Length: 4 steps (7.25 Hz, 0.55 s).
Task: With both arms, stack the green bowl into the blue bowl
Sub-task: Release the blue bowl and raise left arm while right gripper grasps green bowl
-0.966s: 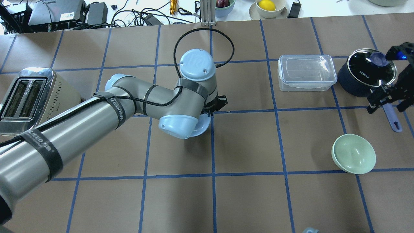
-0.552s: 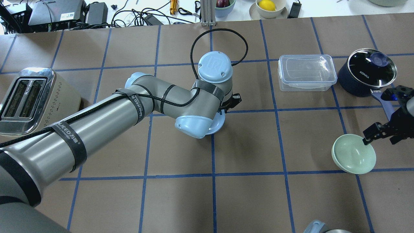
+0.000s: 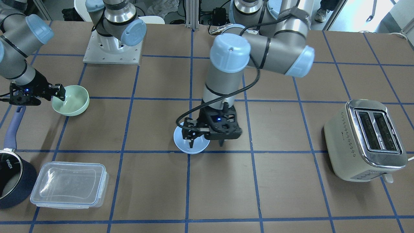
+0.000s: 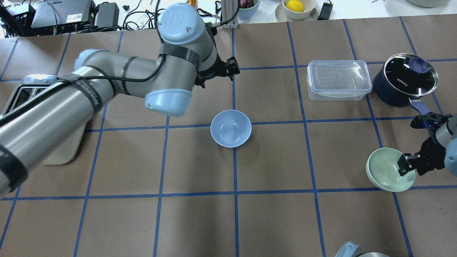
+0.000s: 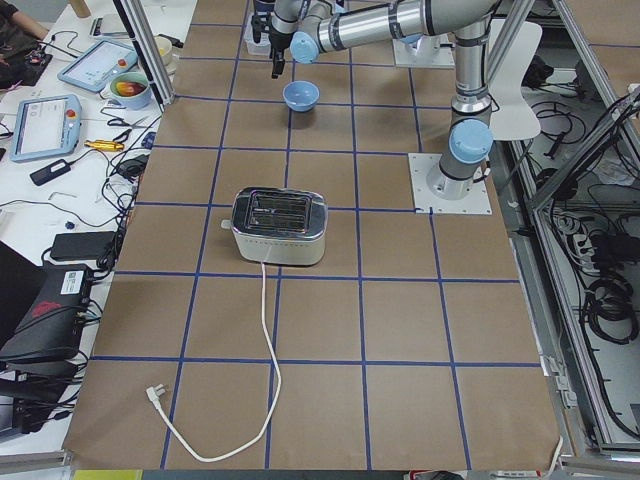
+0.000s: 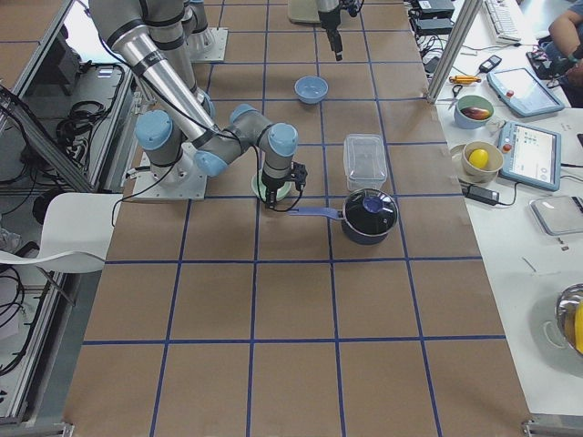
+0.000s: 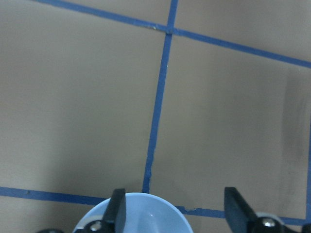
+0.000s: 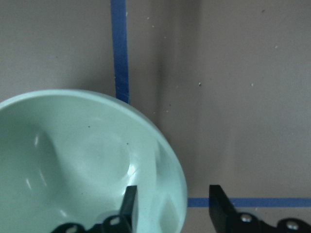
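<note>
The blue bowl (image 4: pixel 231 128) stands upright and alone on the table's middle. My left gripper (image 4: pixel 230 69) is open and empty. In the overhead view it is lifted and beyond the bowl; its wrist view shows the bowl's rim (image 7: pixel 131 216) low between the spread fingers. In the front view the left gripper (image 3: pixel 207 142) still stands close over the blue bowl (image 3: pixel 190 144). The green bowl (image 4: pixel 387 169) sits at the right. My right gripper (image 4: pixel 407 166) is open and straddles its right rim, one finger (image 8: pixel 129 206) inside the green bowl (image 8: pixel 73 160) and one outside.
A clear lidded box (image 4: pixel 337 79) and a navy saucepan (image 4: pixel 405 80) with a blue handle stand beyond the green bowl. A toaster (image 3: pixel 365 139) stands at the robot's far left. Cables and small bowls lie past the table's far edge.
My left gripper has let go of the blue bowl and risen away toward the far side, leaving the bowl uncovered. My right gripper has come from the saucepan down onto the green bowl's rim.
</note>
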Available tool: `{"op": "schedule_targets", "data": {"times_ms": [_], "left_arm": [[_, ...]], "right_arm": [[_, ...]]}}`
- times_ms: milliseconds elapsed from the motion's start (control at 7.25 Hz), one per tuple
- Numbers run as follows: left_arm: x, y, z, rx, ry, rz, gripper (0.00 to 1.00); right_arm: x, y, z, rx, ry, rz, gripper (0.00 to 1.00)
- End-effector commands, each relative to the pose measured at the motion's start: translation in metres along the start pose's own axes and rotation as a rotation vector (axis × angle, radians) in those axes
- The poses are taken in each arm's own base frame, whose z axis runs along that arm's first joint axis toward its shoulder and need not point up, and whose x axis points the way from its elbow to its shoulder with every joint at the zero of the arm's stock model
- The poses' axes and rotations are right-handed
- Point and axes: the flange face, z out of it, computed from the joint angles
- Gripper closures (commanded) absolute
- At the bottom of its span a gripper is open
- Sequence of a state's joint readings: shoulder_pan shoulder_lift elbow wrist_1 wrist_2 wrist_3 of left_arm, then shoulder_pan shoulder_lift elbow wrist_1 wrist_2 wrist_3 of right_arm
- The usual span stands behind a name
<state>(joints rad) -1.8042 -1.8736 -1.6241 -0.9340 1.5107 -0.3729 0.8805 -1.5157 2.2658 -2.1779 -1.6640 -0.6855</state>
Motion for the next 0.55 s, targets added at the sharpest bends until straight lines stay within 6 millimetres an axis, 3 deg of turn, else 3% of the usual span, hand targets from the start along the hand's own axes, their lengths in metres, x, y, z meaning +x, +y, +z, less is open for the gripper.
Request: {"op": "schedule_targets", "data": {"times_ms": [0, 138, 276, 414], "left_arm": [[-0.115, -0.044, -0.100, -0.105, -0.058, 0.132, 0.00], [-0.139, -0.033, -0.154, -0.171, -0.074, 0.150, 0.00], [-0.139, -0.011, -0.195, -0.209, -0.091, 0.150, 0.00], [-0.144, 0.000, -0.214, -0.191, -0.119, 0.153, 0.00]], "right_arm": [[0.000, 0.000, -0.001, -0.003, 0.000, 0.001, 1.00], [0.001, -0.001, -0.003, 0.001, 0.001, 0.003, 1.00], [-0.001, 0.000, -0.010, 0.017, 0.001, 0.007, 1.00], [-0.007, -0.005, -0.029, 0.075, 0.003, -0.003, 1.00]]}}
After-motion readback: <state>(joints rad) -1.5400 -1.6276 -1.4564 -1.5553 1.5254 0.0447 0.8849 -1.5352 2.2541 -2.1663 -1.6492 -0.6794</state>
